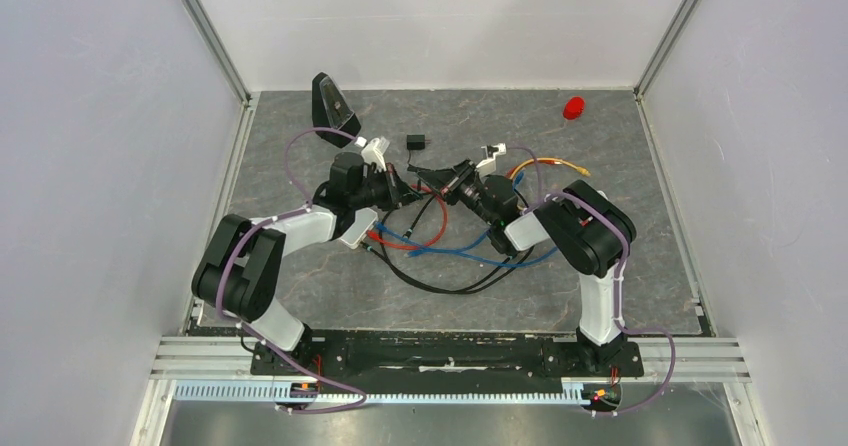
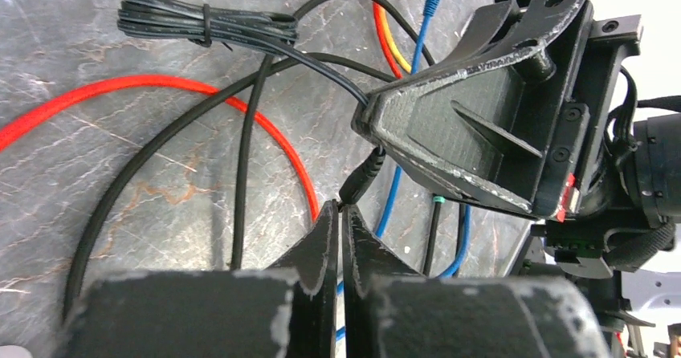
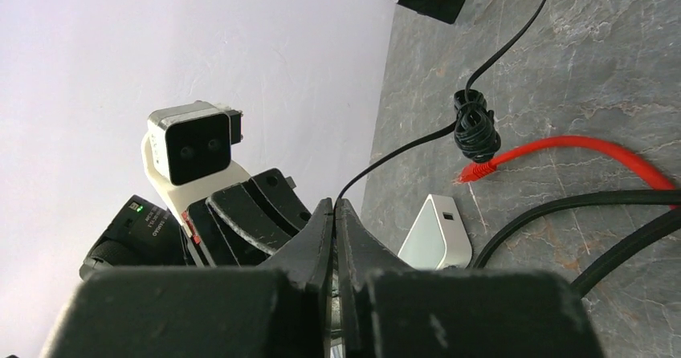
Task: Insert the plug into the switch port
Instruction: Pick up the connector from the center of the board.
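The left claw (image 2: 338,213) has its jaws together, and the thin end of the plug (image 2: 362,183) runs into the seam at their tips, so it looks nipped there, though the hold is slight. The right claw (image 3: 333,213) is also closed, clamped on the thin black cable (image 3: 401,152) a short way behind the plug. The two claws meet almost tip to tip, with the plug spanning the small gap between them. Its long axis slants from the right claw's tip down to the left claw's tip, roughly in line with the left claw's own reach.

The coming move turns on where the box (image 3: 438,237) lies. It is flat on the surface (image 1: 660,226), not ahead of either claw but behind the left claw, beside the left wrist on the side toward the arm bases. The left wrist view shows only a corner of it. From the right claw it sits forward and slightly right, near but apart. A small dark slot (image 3: 447,216) in its upper edge is probably the socket.

The left arm is the nearer one. In my judgement the plug must be turned well away from its present heading before it can line up with that edge.
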`<state>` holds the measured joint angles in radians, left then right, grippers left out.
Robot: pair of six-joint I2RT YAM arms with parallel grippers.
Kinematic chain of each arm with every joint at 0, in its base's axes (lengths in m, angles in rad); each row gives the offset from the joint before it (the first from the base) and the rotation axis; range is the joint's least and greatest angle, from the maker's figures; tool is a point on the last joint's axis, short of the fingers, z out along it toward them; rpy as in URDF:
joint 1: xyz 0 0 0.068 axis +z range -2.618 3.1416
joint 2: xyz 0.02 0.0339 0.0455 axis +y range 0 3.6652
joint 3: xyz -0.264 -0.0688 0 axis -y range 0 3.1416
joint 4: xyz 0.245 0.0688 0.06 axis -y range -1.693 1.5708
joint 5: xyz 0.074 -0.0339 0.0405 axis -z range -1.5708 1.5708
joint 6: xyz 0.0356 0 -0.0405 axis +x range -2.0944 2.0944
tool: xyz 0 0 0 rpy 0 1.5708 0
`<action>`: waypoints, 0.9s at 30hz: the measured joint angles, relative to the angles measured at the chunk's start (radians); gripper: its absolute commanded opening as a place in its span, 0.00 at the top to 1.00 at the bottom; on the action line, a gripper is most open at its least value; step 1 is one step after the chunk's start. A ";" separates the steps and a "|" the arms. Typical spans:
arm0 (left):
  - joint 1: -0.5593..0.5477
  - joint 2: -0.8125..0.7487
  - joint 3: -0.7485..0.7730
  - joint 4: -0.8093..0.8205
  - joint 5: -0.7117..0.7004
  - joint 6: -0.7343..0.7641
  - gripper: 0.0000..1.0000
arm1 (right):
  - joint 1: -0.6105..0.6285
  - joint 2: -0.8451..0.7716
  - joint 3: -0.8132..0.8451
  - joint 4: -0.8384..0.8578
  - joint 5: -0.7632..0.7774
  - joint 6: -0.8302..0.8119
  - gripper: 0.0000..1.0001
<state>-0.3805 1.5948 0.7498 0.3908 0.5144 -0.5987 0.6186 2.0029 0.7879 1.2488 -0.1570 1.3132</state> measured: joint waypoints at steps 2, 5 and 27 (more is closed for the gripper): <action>-0.002 0.000 0.000 0.007 0.012 -0.001 0.98 | -0.002 -0.005 -0.013 0.014 0.005 0.000 0.94; -0.005 -0.002 0.000 0.009 0.016 0.000 0.98 | -0.003 -0.010 -0.036 0.038 0.005 0.002 0.83; 0.046 -0.190 0.105 -0.605 0.066 0.267 0.98 | -0.192 -0.140 0.073 -0.129 -0.731 -1.168 0.65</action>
<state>-0.3344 1.4052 0.8551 -0.2146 0.5808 -0.3313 0.4263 1.8633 0.8608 1.1194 -0.8883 0.1448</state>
